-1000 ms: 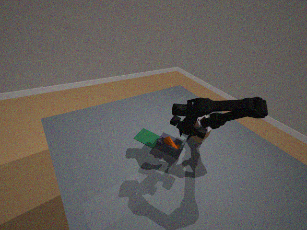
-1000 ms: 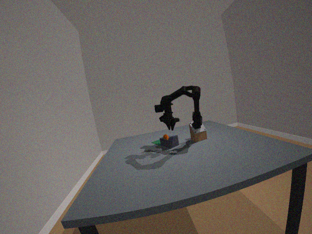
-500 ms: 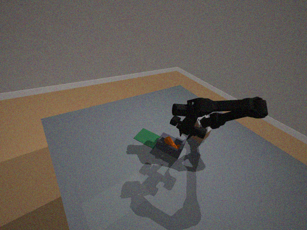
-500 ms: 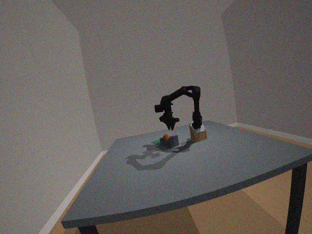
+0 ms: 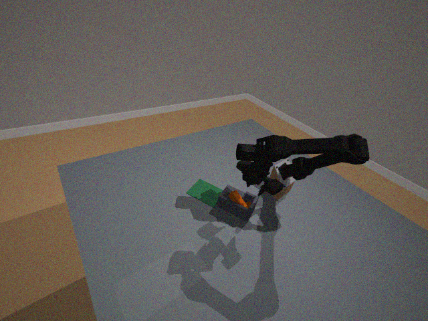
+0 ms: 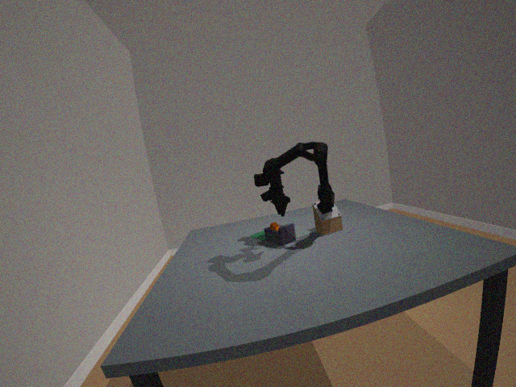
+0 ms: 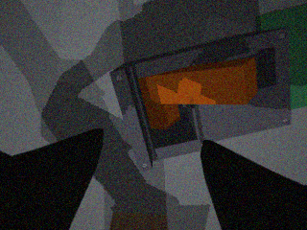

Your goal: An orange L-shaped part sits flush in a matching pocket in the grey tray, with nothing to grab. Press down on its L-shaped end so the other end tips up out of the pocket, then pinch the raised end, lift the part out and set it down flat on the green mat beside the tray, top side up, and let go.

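1. I have the gripper (image 5: 253, 190) (image 6: 283, 215) (image 7: 153, 142) a bit more than halfway open, with a broad gap between its two dark fingers in my wrist view.
2. I'm holding nothing. From outside, the fingertips point down and hang above the tray (image 5: 235, 212) (image 6: 285, 235) (image 7: 245, 119), apart from it and from the part.
3. The orange L-shaped part (image 5: 238, 199) (image 6: 274, 226) (image 7: 225, 83) is in the tray but tipped, not flush: its end toward the mat stands up out of the pocket, while the L-shaped end sits low on the other side.
4. At the raised end, my wrist view shows a dark stretch of pocket uncovered.
5. The green mat (image 5: 200, 185) (image 6: 258, 235) (image 7: 298, 57) lies just beside the tray, on the raised end's side, and the part is not on it.
6. The arm (image 5: 311, 146) (image 6: 287, 156) bends over from its base to reach above the tray, and its shadow falls across the table (image 5: 138, 210) (image 6: 333, 275) (image 7: 275, 144) and part of the mat.
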Motion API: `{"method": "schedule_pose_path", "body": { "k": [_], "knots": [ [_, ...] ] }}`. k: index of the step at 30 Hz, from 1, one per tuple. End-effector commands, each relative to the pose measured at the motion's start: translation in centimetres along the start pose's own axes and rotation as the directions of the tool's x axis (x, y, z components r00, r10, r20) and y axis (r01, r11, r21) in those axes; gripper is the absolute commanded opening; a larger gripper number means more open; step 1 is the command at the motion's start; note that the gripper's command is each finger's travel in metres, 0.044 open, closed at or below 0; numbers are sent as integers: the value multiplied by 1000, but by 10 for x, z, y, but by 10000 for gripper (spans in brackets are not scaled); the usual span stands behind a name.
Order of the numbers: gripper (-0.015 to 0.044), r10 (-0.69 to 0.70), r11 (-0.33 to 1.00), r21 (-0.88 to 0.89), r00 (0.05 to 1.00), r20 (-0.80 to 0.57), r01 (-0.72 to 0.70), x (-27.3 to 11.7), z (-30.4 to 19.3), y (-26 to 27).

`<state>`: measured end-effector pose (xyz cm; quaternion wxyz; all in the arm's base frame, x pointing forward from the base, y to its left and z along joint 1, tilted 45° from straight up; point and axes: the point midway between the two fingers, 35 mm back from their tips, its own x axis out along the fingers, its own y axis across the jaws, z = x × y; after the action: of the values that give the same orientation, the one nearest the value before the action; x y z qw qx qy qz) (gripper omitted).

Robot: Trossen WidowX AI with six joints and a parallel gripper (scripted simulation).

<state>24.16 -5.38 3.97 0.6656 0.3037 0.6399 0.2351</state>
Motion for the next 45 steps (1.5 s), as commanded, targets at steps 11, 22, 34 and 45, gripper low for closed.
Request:
{"method": "schedule_pose_path", "body": {
  "k": [11, 22, 34, 45],
  "knots": [
    [280, -9, 360, 933, 1000, -4, 7, -4, 29, -53],
    [280, -8, 350, 937, 1000, -4, 6, 8, 30, -54],
    [280, -8, 350, 937, 1000, -3, 6, 34, 30, -54],
    [280, -7, 350, 937, 1000, -3, 5, 52, 30, -54]
  ]
}}
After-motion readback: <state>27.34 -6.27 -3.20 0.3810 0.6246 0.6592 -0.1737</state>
